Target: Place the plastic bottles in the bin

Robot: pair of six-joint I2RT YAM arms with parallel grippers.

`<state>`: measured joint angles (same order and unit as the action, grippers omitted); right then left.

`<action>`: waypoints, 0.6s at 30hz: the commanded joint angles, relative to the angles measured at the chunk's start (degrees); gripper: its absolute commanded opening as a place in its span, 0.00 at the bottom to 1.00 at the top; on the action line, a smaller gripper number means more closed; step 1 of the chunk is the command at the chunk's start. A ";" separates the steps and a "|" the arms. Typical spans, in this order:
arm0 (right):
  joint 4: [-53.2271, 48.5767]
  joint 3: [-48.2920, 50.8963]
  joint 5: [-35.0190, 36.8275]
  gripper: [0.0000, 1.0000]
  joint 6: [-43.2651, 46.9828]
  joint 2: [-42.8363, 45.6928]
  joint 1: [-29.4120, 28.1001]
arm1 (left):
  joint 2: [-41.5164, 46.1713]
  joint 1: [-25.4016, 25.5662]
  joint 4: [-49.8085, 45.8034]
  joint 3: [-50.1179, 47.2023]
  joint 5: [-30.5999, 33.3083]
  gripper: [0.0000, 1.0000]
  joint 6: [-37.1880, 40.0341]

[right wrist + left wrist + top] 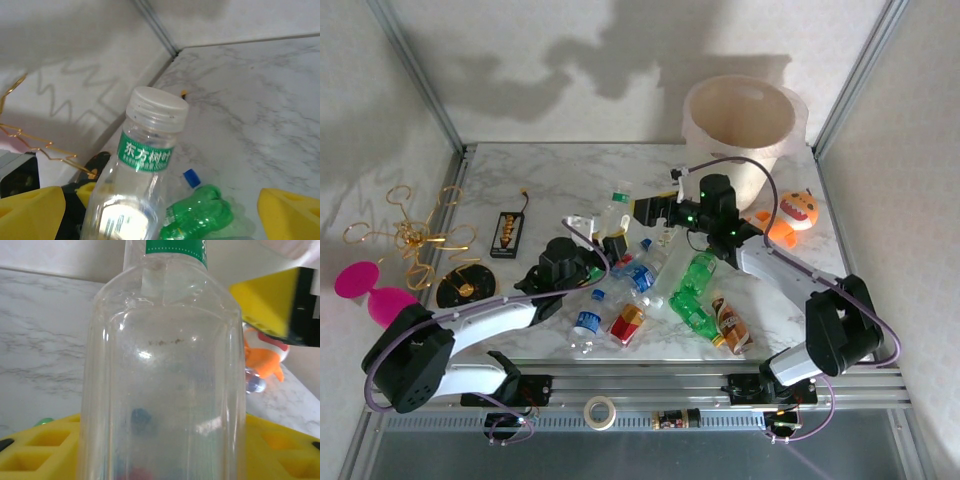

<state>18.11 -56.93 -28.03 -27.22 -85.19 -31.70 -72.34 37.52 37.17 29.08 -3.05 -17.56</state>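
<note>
Left gripper (611, 243) pinches bottle (617, 212) low on its body, upright over table (550, 170) centre, neck free for right gripper (645, 212), spread wide at its 3 o'clock, which looks like a handover since bin (715, 150) sits at 1 o'clock.

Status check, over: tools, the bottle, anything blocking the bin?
Left tool shut on clear plastic bottle with green neck band. Right tool open, close beside its neck. Round cream-white plastic bin at far edge; right arm sits between.
</note>
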 commanded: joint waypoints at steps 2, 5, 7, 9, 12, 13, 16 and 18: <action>7.49 -1.31 -7.55 0.94 -4.83 -3.39 -1.67 | 1.85 2.74 5.52 -0.52 3.15 0.43 1.71; 10.28 -1.31 -10.16 0.90 -6.84 -4.96 -2.48 | 1.76 3.74 5.06 -0.25 4.55 0.43 2.34; 11.05 -1.26 -10.59 0.89 -7.33 -5.25 -2.90 | 1.68 4.19 4.67 -0.16 5.43 0.43 2.52; 11.22 -0.91 -10.56 0.88 -7.57 -5.32 -3.27 | 1.67 4.32 4.44 -0.08 6.06 0.43 2.60; 11.25 -0.34 -10.28 0.85 -7.80 -5.34 -3.88 | 1.54 4.65 3.94 0.27 6.77 0.44 2.95; 11.31 -0.17 -10.07 0.83 -7.94 -5.43 -4.06 | 1.50 4.75 4.03 0.36 7.00 0.44 3.14; 11.49 0.09 -9.85 0.80 -8.36 -6.03 -4.36 | 1.48 5.13 4.36 0.57 7.01 0.44 3.65; 11.90 0.01 -9.75 0.77 -8.71 -6.45 -4.36 | 1.50 5.50 4.41 0.72 7.09 0.44 3.98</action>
<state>27.64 -56.95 -36.67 -34.87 -90.67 -35.46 -71.81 42.11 39.42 28.97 3.14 -15.07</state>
